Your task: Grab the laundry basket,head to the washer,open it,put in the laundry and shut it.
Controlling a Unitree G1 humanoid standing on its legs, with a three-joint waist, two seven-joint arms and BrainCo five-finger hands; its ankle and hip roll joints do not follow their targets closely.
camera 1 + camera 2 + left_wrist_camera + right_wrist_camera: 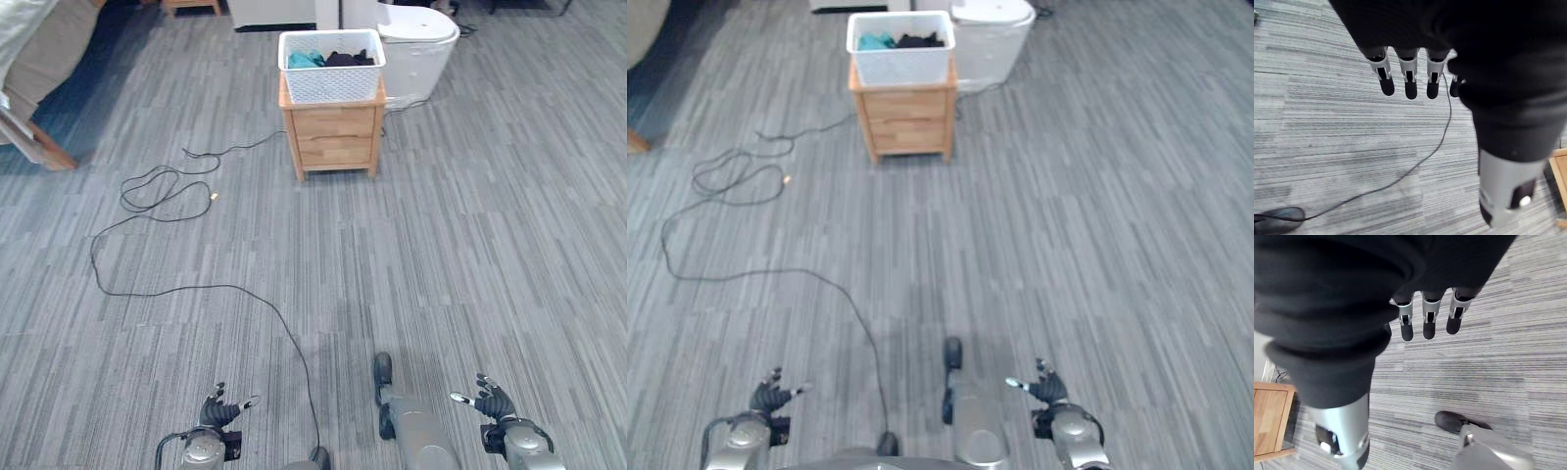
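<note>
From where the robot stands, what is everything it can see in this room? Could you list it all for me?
Laundry basket: one, white, on top of the wooden cabinet, far ahead.
Laundry: a few pieces, teal and black, inside the basket.
Wooden cabinet: one, light wood with drawers, standing on the floor under the basket.
Toilet: one, white, just behind and to the right of the cabinet.
Furniture: one piece, beige with wooden legs, at the far left edge; what it is I cannot tell.
Floor: grey striped.
Left hand: one, low at the near left, fingers relaxed, holding nothing.
Right hand: one, low at the near right, fingers relaxed, holding nothing.
</note>
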